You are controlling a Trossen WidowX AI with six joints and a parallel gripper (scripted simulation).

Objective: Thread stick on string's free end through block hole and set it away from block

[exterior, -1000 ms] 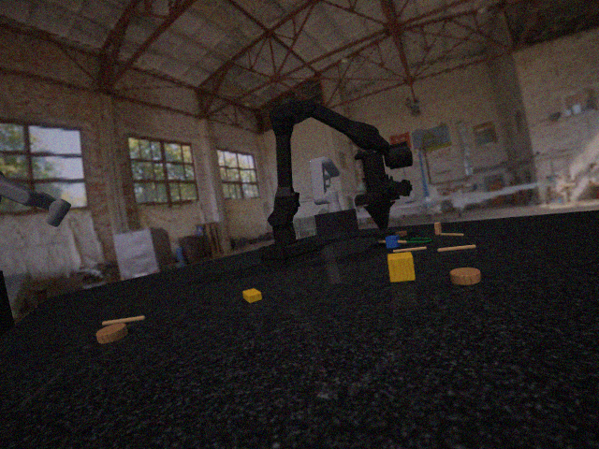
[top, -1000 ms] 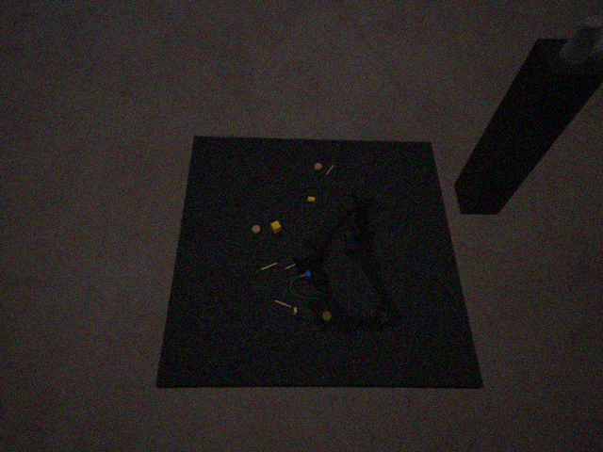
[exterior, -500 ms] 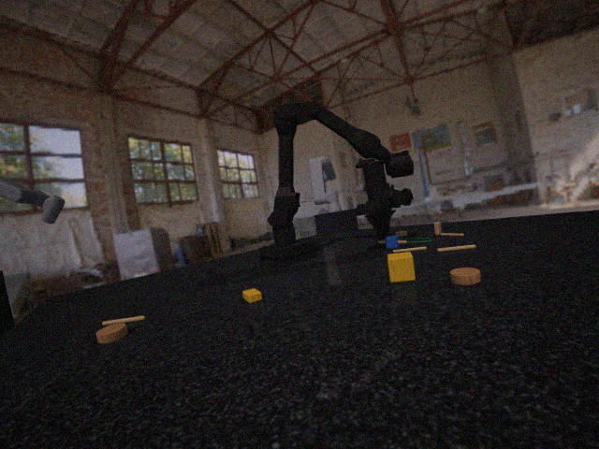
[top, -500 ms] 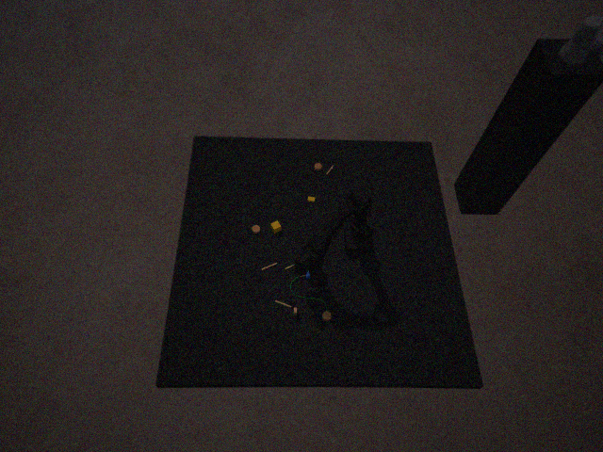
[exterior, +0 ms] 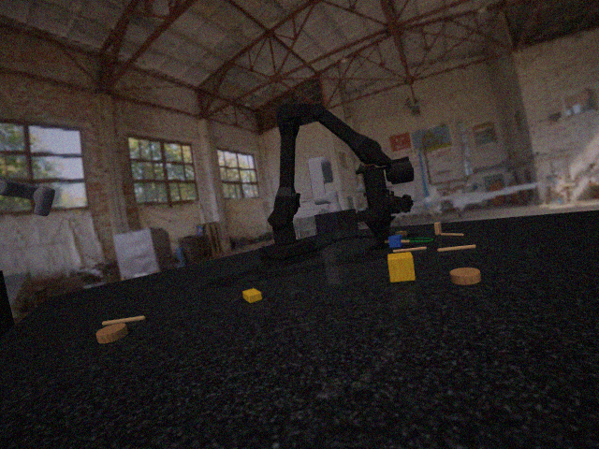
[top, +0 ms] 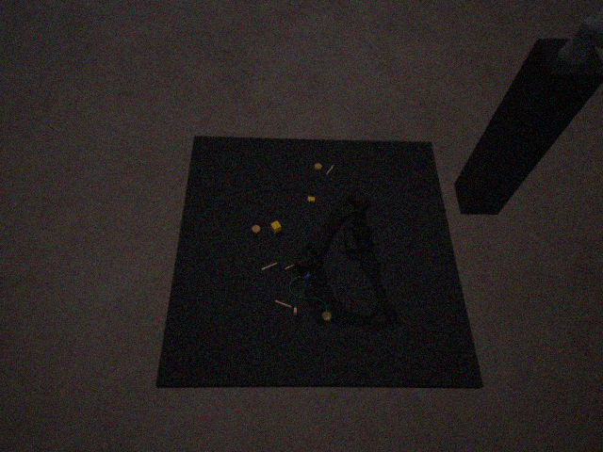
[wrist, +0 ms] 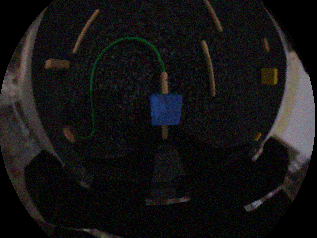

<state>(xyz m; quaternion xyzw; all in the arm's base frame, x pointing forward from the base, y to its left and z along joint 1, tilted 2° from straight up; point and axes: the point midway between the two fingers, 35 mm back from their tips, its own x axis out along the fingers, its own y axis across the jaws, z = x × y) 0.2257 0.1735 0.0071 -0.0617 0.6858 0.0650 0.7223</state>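
Note:
The blue block stands on the table. The thin wooden stick lies through its hole, showing on both sides in the wrist view. The green string leaves the stick's far end and curves round to the round wooden button. No string shows on the near side. My gripper is partly open and empty, low beside the block at the stick's stringless end. The dark fingers are hard to make out, and contact with the stick cannot be told.
Two loose sticks lie near the block. Another stick lies by a small wooden piece. A yellow cube and a wooden disc stand farther off, with a small yellow block.

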